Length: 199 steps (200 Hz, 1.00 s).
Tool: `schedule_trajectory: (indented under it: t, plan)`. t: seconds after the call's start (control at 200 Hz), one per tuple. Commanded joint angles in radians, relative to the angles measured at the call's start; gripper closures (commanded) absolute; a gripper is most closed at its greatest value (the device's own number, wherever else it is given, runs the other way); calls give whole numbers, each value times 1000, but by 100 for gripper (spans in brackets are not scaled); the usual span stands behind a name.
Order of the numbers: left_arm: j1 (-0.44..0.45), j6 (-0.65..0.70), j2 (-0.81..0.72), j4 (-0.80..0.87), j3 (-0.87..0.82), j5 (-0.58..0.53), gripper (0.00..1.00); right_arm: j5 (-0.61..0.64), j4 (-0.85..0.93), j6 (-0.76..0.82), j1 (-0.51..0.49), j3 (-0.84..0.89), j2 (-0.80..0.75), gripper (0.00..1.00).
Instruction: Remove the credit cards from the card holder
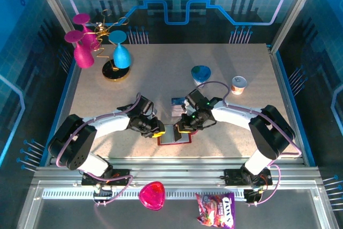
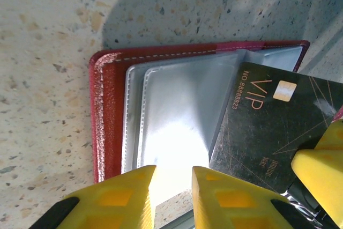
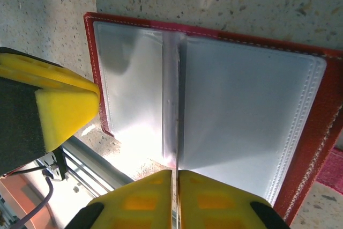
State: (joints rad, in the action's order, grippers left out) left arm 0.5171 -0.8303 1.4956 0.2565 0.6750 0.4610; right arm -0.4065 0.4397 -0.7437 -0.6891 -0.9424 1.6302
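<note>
The dark red card holder [image 1: 172, 137] lies open on the table between both arms, its greyish clear pockets [image 2: 177, 116] facing up. My right gripper [image 1: 186, 127] is shut on the black card [image 2: 268, 122], marked VIP with a chip, which slants over the holder's right side. In the right wrist view the black card [image 3: 176, 132] shows edge-on, pinched between the gripper [image 3: 176, 202] fingers above the card holder [image 3: 241, 105]. My left gripper [image 2: 173, 197] stands open at the holder's left edge, nothing between its fingers [image 3: 61, 105]. A blue card [image 1: 176, 102] lies on the table just beyond the holder.
Pink goblets [image 1: 81, 52], a blue one [image 1: 121, 54] and a gold stand [image 1: 114, 74] sit at the back left. A blue cone-shaped dish [image 1: 201, 73] and a small cup [image 1: 239, 85] are at the back right. A pink heart [image 1: 153, 194] and a candy bag [image 1: 215, 210] lie below the rail.
</note>
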Motion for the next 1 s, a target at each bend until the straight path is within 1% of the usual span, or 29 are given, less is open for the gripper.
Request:
schedule_trajectory:
  t: [0.0,0.22,0.305,0.395,0.485,0.59,0.805,0.915,0.991]
  plan:
    - [-8,22,-31,0,-16,9,76,23,42,-10,-15,-30,3,91]
    - [-30,25,-84,1,-29,-13,76,45,109,35,-8,-72,-37,95]
    - [-43,26,-112,-4,-34,-22,75,54,153,84,4,-95,-51,96]
    - [-53,26,-141,-1,-38,-37,73,52,209,171,23,-128,-61,97]
    - [-64,31,-172,13,-43,-55,72,47,276,304,43,-173,-61,97]
    - [-79,37,-197,27,-49,-66,72,76,374,482,48,-236,-58,99]
    - [-102,40,-228,43,-56,-82,71,212,539,815,51,-354,-32,100]
    - [-106,43,-236,50,-56,-84,72,191,600,1038,45,-392,-26,100]
    - [-108,50,-239,62,-56,-82,72,204,662,1181,35,-436,-10,100]
